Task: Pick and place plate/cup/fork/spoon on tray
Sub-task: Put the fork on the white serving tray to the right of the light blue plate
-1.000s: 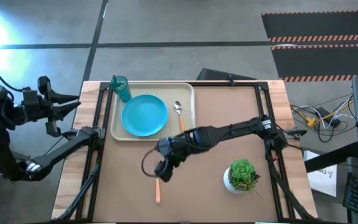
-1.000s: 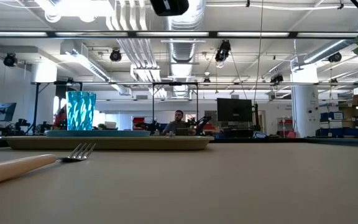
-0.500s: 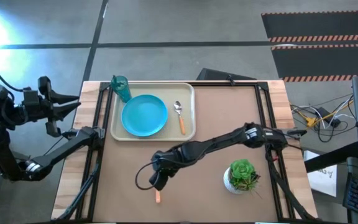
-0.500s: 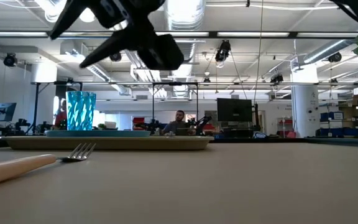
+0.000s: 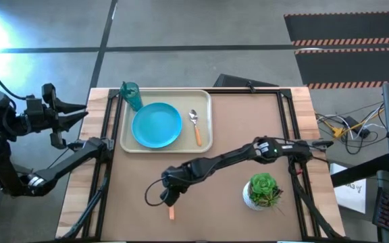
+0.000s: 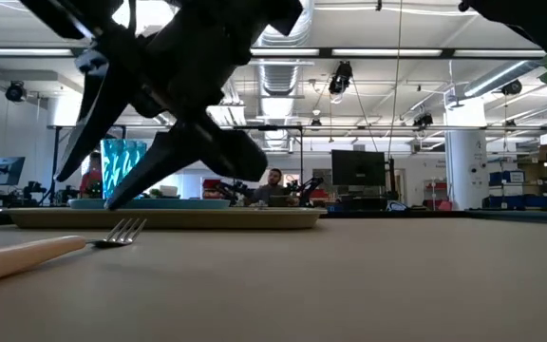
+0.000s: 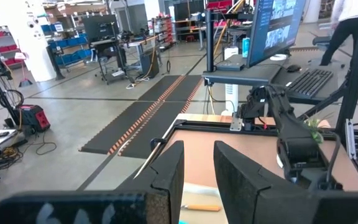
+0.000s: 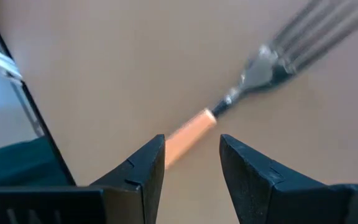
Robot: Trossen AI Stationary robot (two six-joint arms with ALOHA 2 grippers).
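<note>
The left pincer (image 5: 73, 115) waits off the counter's left edge, fingers slightly apart and empty. The right pincer (image 8: 191, 158), fingers apart, hovers above the fork (image 8: 253, 81) lying near the tray (image 5: 204, 101); lower squarely onto its orange handle before closing. Brown counter (image 5: 248, 121); workshop beyond.

Brown table (image 5: 242, 121) carries tray (image 5: 204, 98), fork (image 6: 36, 249), potted plant (image 5: 263, 190).
</note>
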